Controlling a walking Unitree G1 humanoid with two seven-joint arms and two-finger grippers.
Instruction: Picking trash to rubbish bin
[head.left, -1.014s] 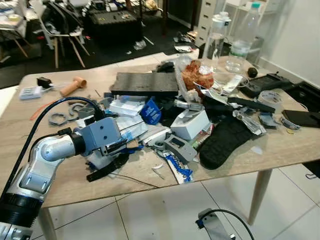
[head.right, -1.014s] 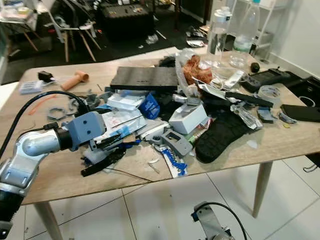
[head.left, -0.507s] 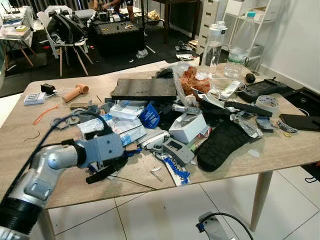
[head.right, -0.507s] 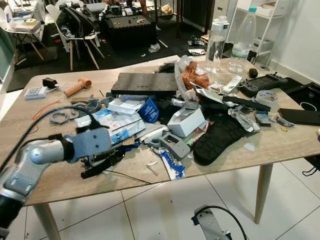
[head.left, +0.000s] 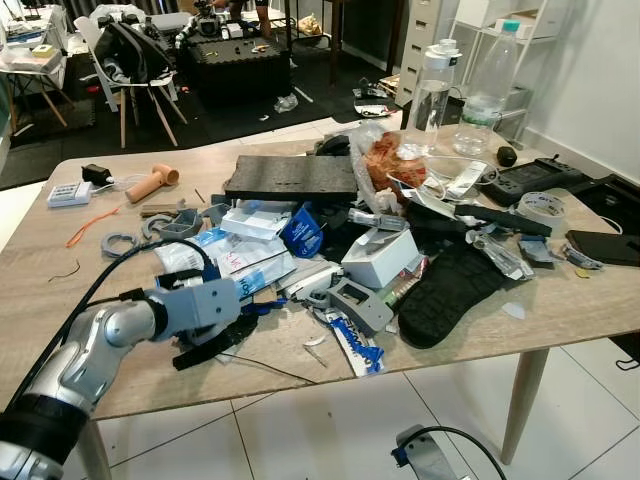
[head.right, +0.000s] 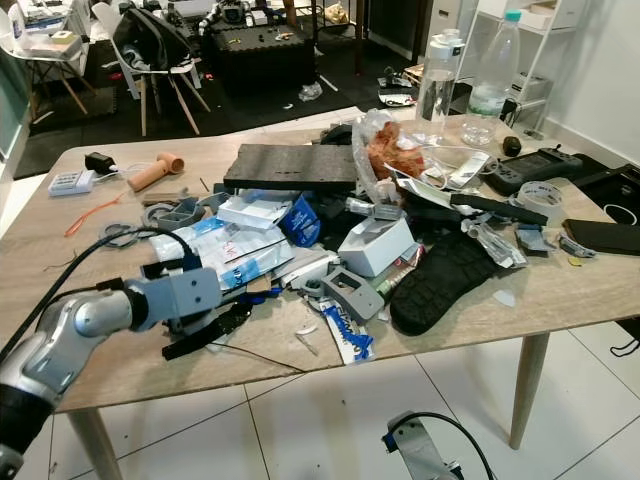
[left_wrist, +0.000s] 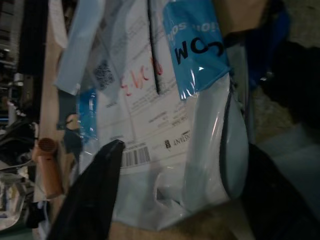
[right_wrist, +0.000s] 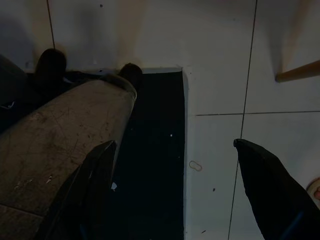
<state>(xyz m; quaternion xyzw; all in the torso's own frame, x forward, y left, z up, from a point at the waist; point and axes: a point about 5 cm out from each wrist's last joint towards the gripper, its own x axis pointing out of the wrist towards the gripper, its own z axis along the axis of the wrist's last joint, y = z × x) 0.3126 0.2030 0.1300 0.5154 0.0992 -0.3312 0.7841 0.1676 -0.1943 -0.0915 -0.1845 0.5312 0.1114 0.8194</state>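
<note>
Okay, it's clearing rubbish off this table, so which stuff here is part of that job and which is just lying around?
Part of the job:
- left gripper, open at the pale plastic mailer bag
- blue wrapper near the table edge
- crumpled clear bag

Just lying about:
- black foam slab
- black glove
- two bottles
- tape roll
- right gripper, hanging open over the floor

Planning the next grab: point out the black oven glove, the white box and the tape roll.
Oven glove (head.left: 452, 296), left eye view, palm middle.
White box (head.left: 378, 258), left eye view, top face.
Tape roll (head.left: 545, 205), left eye view, near rim.

Bare wooden table (head.left: 40, 260) lies left of the left end effector (head.left: 212, 344); clutter (head.left: 340, 250) crowds its right.
</note>
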